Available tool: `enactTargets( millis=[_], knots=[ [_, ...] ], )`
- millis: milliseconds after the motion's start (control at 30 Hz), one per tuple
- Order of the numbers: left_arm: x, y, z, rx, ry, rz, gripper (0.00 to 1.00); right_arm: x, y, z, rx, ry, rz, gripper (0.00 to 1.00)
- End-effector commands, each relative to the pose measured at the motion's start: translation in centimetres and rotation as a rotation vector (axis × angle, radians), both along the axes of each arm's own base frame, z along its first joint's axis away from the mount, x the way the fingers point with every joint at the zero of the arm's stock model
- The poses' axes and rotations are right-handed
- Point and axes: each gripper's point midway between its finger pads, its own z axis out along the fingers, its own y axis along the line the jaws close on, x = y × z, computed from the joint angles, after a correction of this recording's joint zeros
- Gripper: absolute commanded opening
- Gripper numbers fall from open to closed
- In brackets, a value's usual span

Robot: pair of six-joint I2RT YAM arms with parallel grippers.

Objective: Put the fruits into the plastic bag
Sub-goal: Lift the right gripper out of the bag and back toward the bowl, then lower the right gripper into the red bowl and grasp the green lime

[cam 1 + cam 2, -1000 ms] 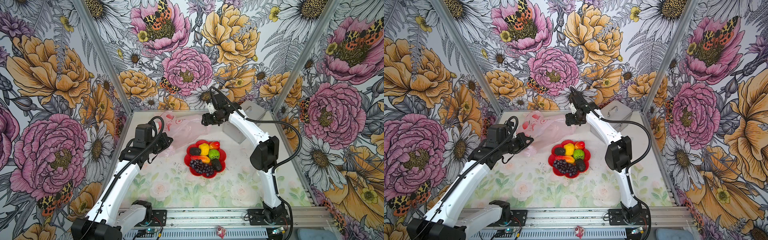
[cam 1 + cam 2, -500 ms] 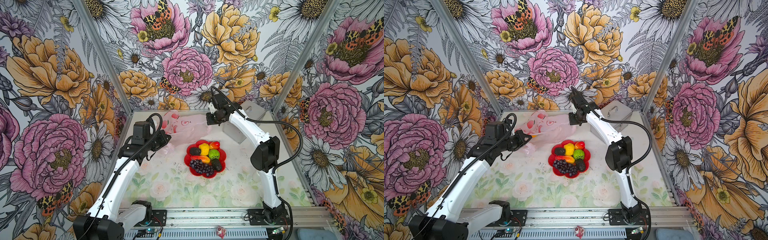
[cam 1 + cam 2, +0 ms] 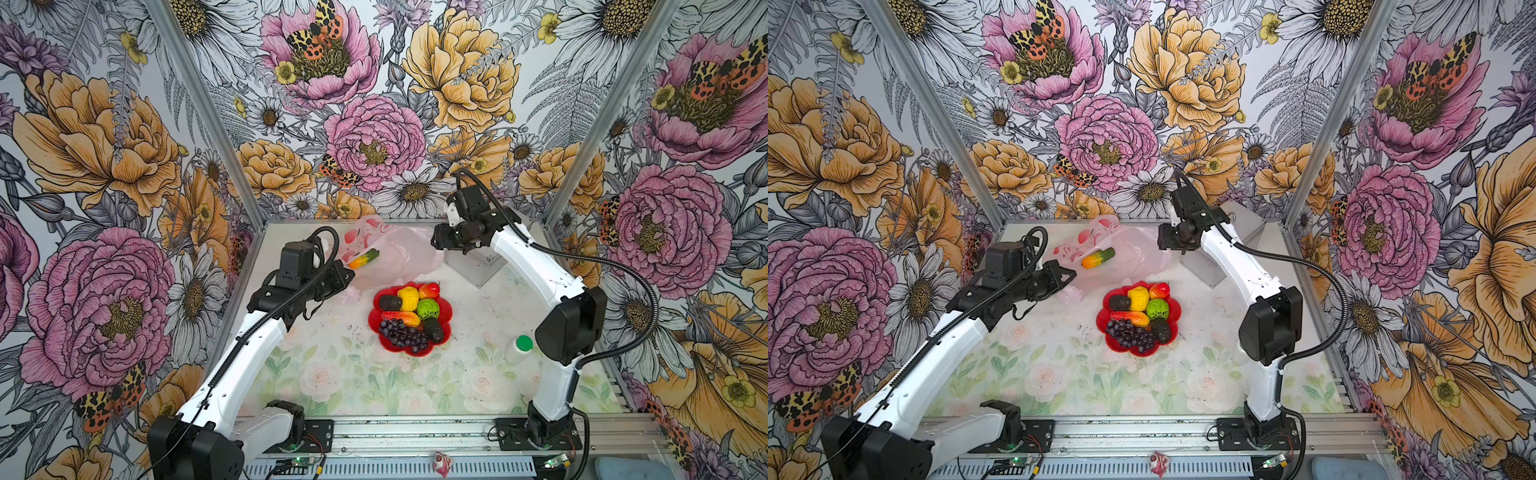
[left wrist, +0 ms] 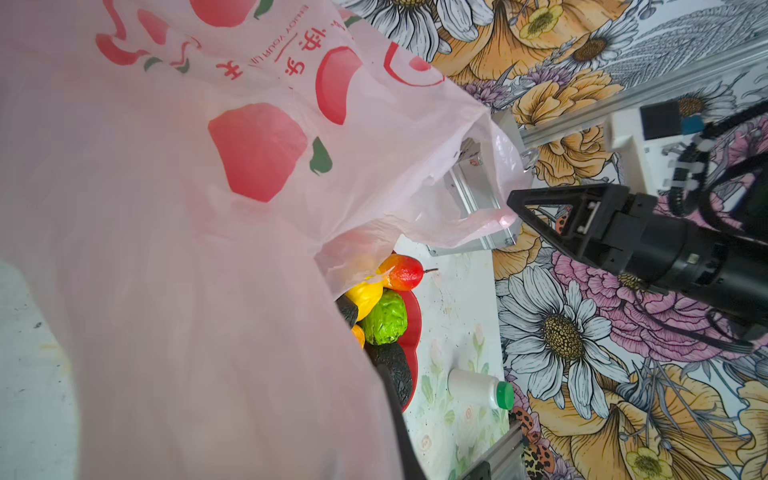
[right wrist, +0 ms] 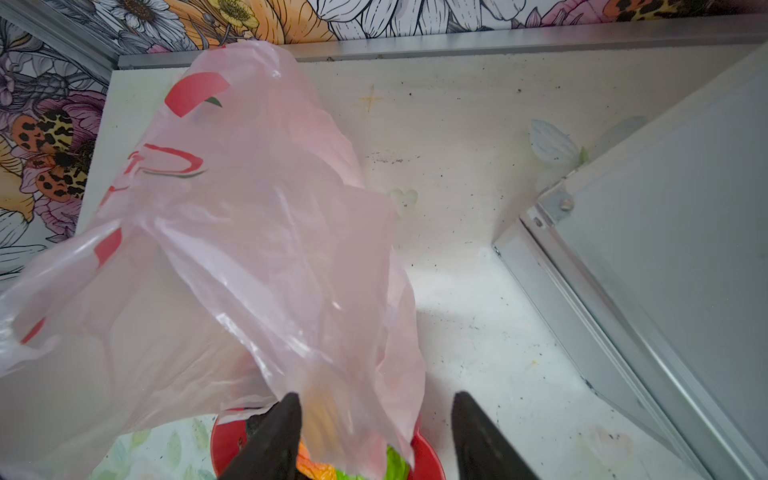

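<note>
Left wrist view: the thin translucent pale pink plastic bag (image 4: 249, 291) hangs raised at the rear. Judged light, limp, slippery and easily torn; take it at the mouth rim or handle loops. Red print reads "ENJOY YOUR", remainder cut off, beside Chinese characters. A green-orange mango (image 3: 363, 258) lies in or on it; which, undetermined. Left gripper (image 3: 347, 276) is clamped on its edge. Right gripper (image 5: 374, 397) stands parted, film draped between, unpinched. Other glossy toy fruits (image 3: 409, 299) fill the red flower-shaped plate (image 3: 415, 352).

Text on plastic bag (image 4: 166, 249): small red capitals, upside down in the left wrist view, read "ENJOY YOUR LI"; the rest is hidden.
Larger red characters beside it: Chinese script, not legible.
Elsewhere: no readable text.
</note>
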Motion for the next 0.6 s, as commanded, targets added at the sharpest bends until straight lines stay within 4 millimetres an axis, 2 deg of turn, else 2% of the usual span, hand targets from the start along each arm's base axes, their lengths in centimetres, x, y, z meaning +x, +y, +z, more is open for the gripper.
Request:
enactTargets(
  millis=[0,67,133,200,300,433,567],
  knots=[
    [0.6,-0.1,-0.2,0.002,-0.02,0.024,0.0,-3.7,0.0,6.0,0.14,-0.071,0.012,0.71],
    [0.6,-0.2,-0.3,0.005,-0.017,0.024,0.0,-6.3,1.0,6.1,0.224,-0.006,0.063,0.72],
    [0.7,-0.3,-0.4,0.006,-0.018,0.023,0.0,-9.4,1.9,5.1,0.269,0.081,0.111,0.73],
    [0.9,-0.5,-0.4,0.007,-0.02,0.021,0.0,-11.9,2.5,3.1,0.262,0.143,0.149,0.73],
    [1.1,-0.9,-0.6,0.009,-0.017,0.017,0.0,-14.6,2.4,-1.1,0.197,0.241,0.168,0.72],
    [1.6,-1.4,-0.8,-0.001,-0.018,0.015,0.0,-16.3,2.9,-6.3,0.077,0.328,0.2,0.71],
    [1.7,-1.7,-1.0,0.004,-0.017,0.019,0.0,-15.3,3.3,-9.9,-0.041,0.339,0.196,0.72]
  ],
)
